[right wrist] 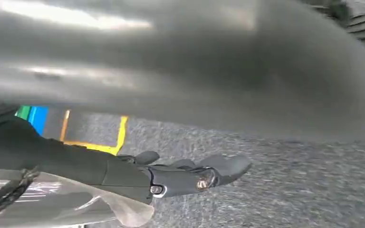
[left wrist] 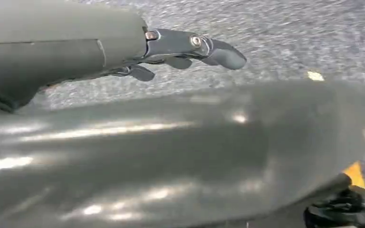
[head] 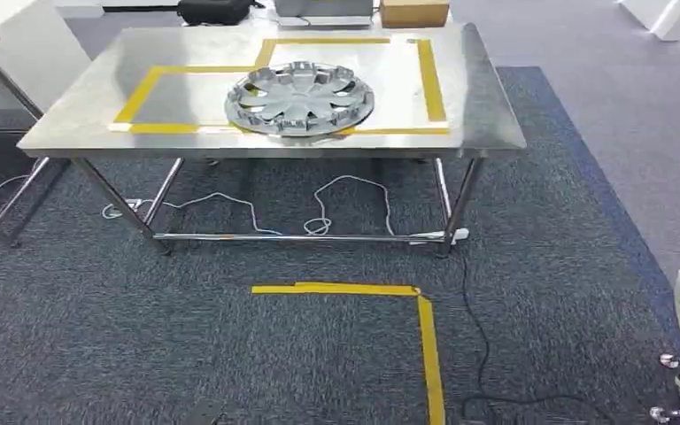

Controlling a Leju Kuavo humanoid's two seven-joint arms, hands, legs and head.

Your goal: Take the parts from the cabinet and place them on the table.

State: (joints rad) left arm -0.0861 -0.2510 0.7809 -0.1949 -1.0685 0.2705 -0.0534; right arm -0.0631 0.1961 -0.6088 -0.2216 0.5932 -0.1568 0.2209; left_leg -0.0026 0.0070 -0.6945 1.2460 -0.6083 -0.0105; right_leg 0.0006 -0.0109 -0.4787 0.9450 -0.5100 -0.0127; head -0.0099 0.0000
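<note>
One hubcap (head: 300, 97) sits flat on the steel table (head: 71, 124), across the yellow tape outline (head: 431, 80) that marks the drop zone. Both arms hang: my left hand (left wrist: 190, 50) and right hand (right wrist: 190, 175) hold nothing, fingers loosely extended.

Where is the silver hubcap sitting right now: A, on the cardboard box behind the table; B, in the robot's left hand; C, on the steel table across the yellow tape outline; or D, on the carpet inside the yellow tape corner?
C: in the head view the hubcap lies flat on the steel table, overlapping the yellow tape outline marked on its top.
</note>
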